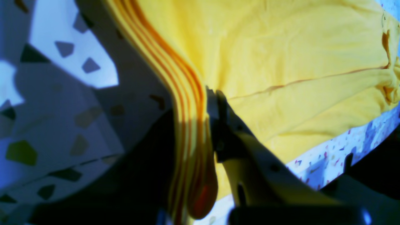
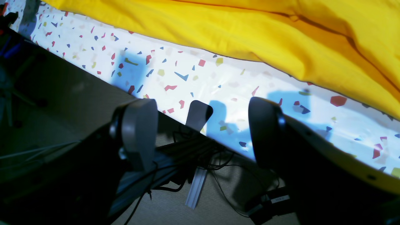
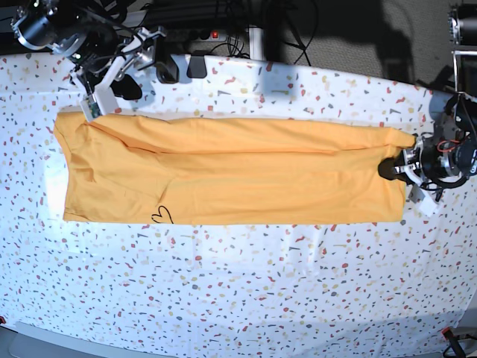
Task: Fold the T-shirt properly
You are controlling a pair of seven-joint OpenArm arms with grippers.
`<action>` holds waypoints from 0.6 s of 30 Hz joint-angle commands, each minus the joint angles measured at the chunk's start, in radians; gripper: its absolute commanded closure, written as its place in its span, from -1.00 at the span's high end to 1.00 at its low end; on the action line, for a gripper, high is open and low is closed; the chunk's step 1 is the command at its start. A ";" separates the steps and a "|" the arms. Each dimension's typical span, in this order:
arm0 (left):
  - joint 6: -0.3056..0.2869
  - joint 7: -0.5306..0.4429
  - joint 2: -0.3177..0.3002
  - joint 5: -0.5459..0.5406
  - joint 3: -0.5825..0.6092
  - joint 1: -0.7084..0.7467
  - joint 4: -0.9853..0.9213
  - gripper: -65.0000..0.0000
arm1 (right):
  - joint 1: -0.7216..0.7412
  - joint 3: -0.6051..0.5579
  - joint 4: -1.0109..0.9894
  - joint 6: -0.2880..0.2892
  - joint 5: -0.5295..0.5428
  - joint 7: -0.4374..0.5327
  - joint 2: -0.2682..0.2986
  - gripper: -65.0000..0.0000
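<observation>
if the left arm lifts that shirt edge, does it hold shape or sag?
Likely sags: the shirt lies creased and flat on the table, soft cloth. The edge in the shut left pincer is bunched into stacked layers, so they may slip unevenly. It probably drags rather than slides freely; the right pincer is open, clear of it.

I see the T-shirt point(image 3: 246, 175) plain orange-yellow with a small black scrawl; the table point(image 3: 223, 291) white, speckled red, blue and yellow
</observation>
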 commanded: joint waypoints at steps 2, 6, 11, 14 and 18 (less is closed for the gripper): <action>-0.002 0.023 -0.016 -0.008 -0.002 -0.040 0.037 -1.00 | 0.002 0.004 0.020 0.009 0.023 0.022 0.005 0.32; -0.002 0.053 -0.012 -0.008 -0.002 -0.046 0.128 -1.00 | 0.002 0.004 0.020 0.009 0.027 0.025 0.005 0.32; 0.007 0.104 0.029 -0.008 -0.001 -0.046 0.278 -1.00 | 0.002 0.004 0.020 0.009 0.026 0.034 0.005 0.32; 0.042 0.139 0.085 -0.007 -0.001 -0.040 0.361 -1.00 | 0.002 0.004 0.020 0.009 0.026 0.038 0.005 0.32; 0.044 0.153 0.193 -0.003 -0.001 -0.032 0.415 -1.00 | 0.002 0.004 0.020 0.009 0.026 0.039 0.005 0.32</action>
